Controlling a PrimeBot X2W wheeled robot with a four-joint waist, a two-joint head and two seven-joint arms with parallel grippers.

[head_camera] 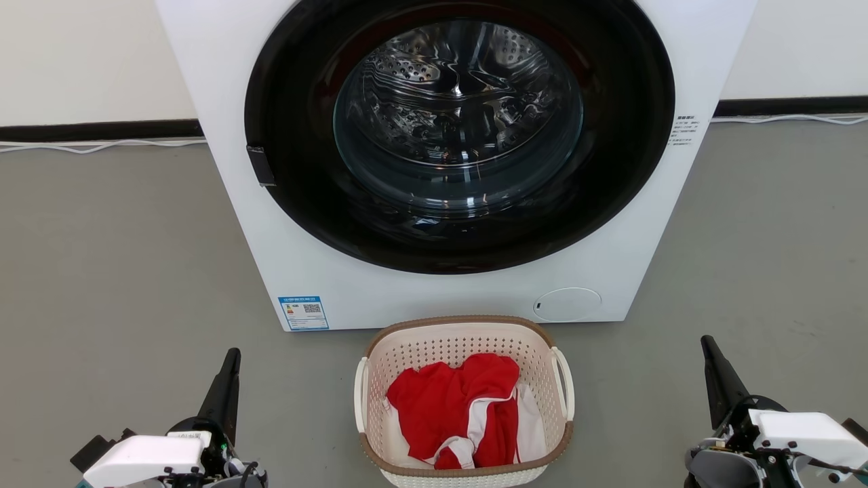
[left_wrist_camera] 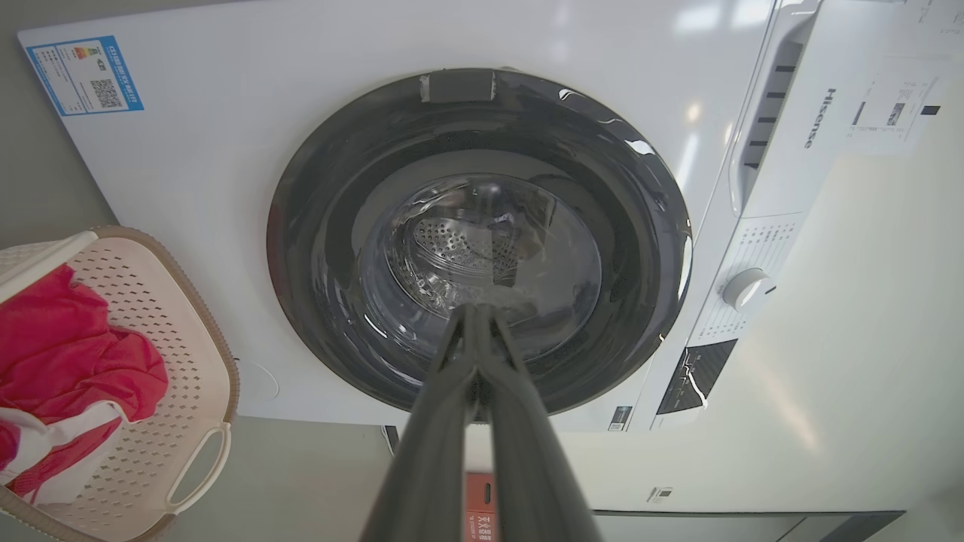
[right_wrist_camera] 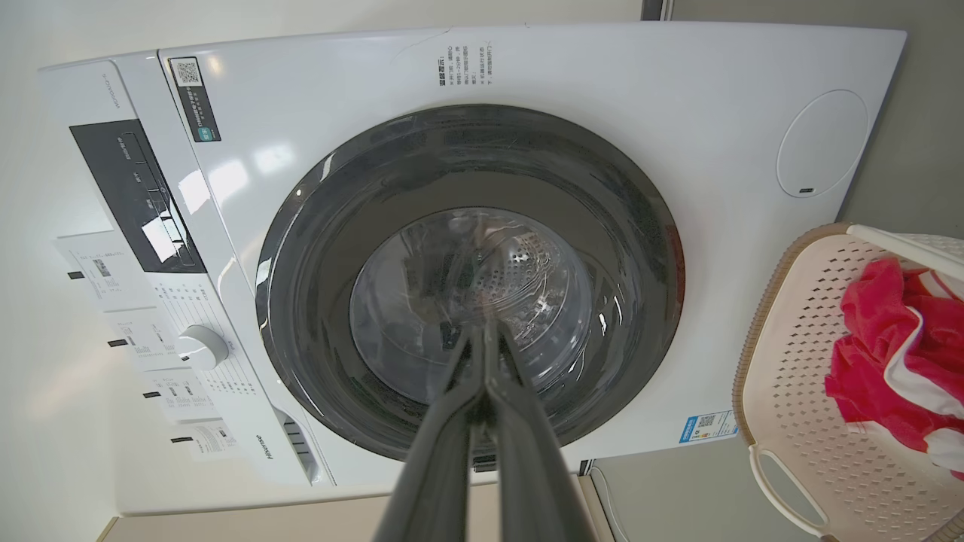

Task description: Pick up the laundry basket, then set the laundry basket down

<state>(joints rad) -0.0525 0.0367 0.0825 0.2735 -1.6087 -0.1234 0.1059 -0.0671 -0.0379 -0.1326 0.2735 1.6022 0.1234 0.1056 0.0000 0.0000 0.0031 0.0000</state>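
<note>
Lifting the laundry basket (head_camera: 447, 347) level means opening the closed left gripper (head_camera: 231, 360) and closed right gripper (head_camera: 709, 347), then clasping both handles (head_camera: 565, 383).

The head view looks forward and down at the washer (head_camera: 434, 298) and basket (head_camera: 413, 352). Both wrist views face the door (left_wrist_camera: 482, 241), rolled sideways; all share the basket.
</note>
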